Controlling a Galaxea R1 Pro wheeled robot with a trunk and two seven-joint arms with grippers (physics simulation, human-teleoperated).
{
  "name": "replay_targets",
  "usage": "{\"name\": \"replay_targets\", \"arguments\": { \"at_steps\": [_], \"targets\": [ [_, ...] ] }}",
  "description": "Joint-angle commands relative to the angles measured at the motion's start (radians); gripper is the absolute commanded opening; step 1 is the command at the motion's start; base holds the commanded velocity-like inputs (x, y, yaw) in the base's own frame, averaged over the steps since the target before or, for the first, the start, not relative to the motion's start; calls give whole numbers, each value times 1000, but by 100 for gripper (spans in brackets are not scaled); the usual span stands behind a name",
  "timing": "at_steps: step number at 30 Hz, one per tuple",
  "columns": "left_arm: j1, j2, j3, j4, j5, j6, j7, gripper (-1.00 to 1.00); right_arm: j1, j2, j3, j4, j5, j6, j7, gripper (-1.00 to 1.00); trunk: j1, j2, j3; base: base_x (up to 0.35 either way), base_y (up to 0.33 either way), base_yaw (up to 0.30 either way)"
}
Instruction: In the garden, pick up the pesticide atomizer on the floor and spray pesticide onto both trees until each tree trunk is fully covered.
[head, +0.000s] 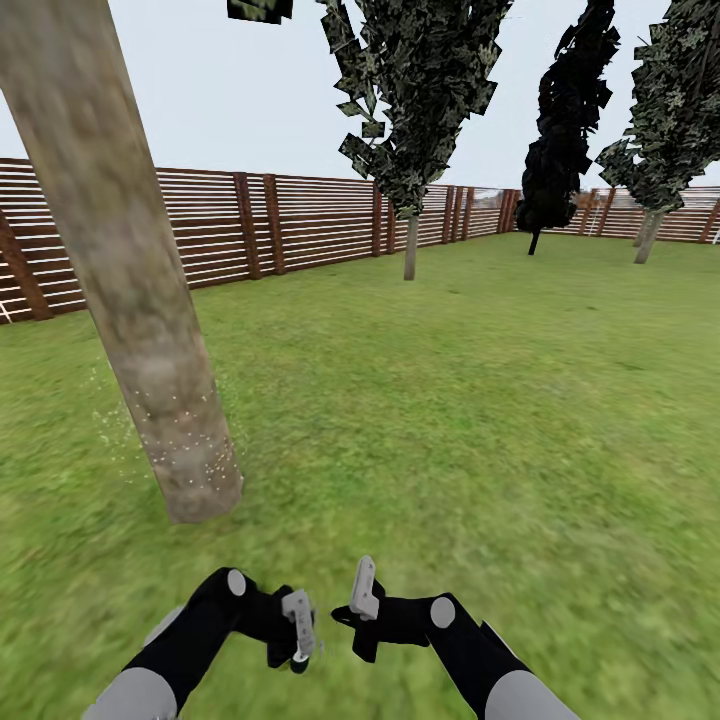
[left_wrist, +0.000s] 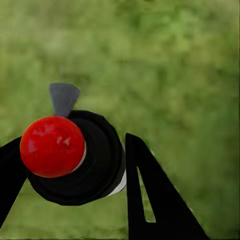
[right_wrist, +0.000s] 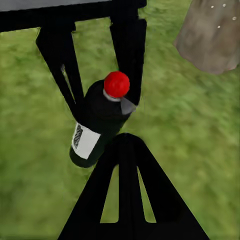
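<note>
Black atomizer (right_wrist: 100, 122), red cap, white label

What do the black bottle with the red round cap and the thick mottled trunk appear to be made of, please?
Black bottle with red cap: likely glossy plastic, as highlights glint on the cap; white label. Thick grey-tan trunk: matte, blotchy bark over wood, speckled with pale dots low down.

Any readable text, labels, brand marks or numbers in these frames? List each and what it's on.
None can be read.
The white label on the black atomizer bottle, held between the left gripper's fingers, carries dark marks too blurred to read.
Tree trunk, fence and grass bear no text.
</note>
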Motion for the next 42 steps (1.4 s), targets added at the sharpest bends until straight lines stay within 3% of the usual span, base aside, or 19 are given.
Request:
{"name": "replay_targets", "arguments": {
  "at_steps": [1, 4, 5, 6, 7, 8, 9, 12, 13, 14, 16, 18, 20, 22, 24, 27, 29, 33, 42],
  "targets": [
    [-3, 29, 0, 0, 4, 2, 0, -100, 0, 0, 0, 0, 0, 0, 0, -100, 0, 0, 0, 0, 0, 0],
    [-4, 131, 0, 0, 2, 2, -2, -100, 0, 0, 0, 1, 1, 0, 0, -100, 0, 0, 0, 0, 0, 0],
    [3, 189, 1, 0, -1, 0, -2, -100, 0, 0, -1, 2, 0, 0, 0, -100, 0, 0, 0, 0, 0, 0],
    [8, 274, 3, 6, 0, -1, 0, -100, 0, 0, -2, 5, 0, 0, 0, -100, 0, 0, 0, 0, 0, 0],
    [8, 298, 3, 21, 0, -1, 3, -100, 0, 0, -3, 6, 0, 0, 0, -100, 0, 0, 0, 0, 0, 0],
    [8, 308, 3, 34, -1, 0, 6, -100, 0, 0, -5, 8, 0, 0, 0, 100, 0, 0, 0, 0, 0, 0],
    [8, 315, 4, 46, 0, 1, 12, -100, 0, 0, -6, 9, 1, -1, -2, 100, 0, 0, 0, 0, 0, 0],
    [8, 316, 68, 95, 5, 2, 97, -100, 1, -32, -10, 14, 0, -1, -8, 100, 0, 0, 0, 0, 0, 0],
    [8, 312, 108, 120, 7, 1, 138, -100, 2, -59, -11, 19, -2, -2, -18, 100, 0, 0, 0, 0, 0, 0],
    [8, 295, 191, 165, 30, 1, 224, -100, 3, -94, -43, 69, -39, -4, -89, 100, 0, 0, 0, 0, 0, 0],
    [8, 259, 353, 234, 147, -2, 425, -100, 4, -116, -151, 201, -116, -12, -304, 100, 0, 0, 0, 0, 0, 0],
    [9, 251, 447, 289, 254, -46, 578, -100, 7, -133, -194, 260, -135, -65, -470, 100, 0, 0, 0, 0, 0, 0],
    [27, 250, 485, 359, 389, -208, 725, -100, 49, -138, -206, 283, -141, -170, -671, 100, 0, 0, 0, 0, 0, 0],
    [69, 249, 494, 437, 530, -340, 876, -100, 98, -136, -209, 289, -145, -212, -892, 100, 0, 0, 0, 0, 0, 0],
    [122, 249, 498, 489, 634, -457, 960, -100, 137, -129, -210, 291, -186, -246, -1088, 100, 0, 0, 0, 0, 0, 0],
    [180, 251, 503, 522, 718, -511, 1007, -100, 147, -126, -209, 293, -331, -261, -1141, 100, 0, 0, 0, 0, 0, 0],
    [204, 250, 503, 559, 745, -520, 1020, -100, 148, -126, -207, 331, -370, -261, -1145, 100, 0, 0, 0, 0, 0, 0],
    [213, 252, 506, 576, 756, -521, 1026, -100, 149, -127, -207, 453, -384, -261, -1146, 100, 0, 0, 0, 0, 0, 0],
    [214, 252, 507, 577, 756, -521, 1026, -100, 175, -130, -207, 469, -384, -259, -1145, 100, 0, 0, 0, 0, 0, 0]
  ]
}}
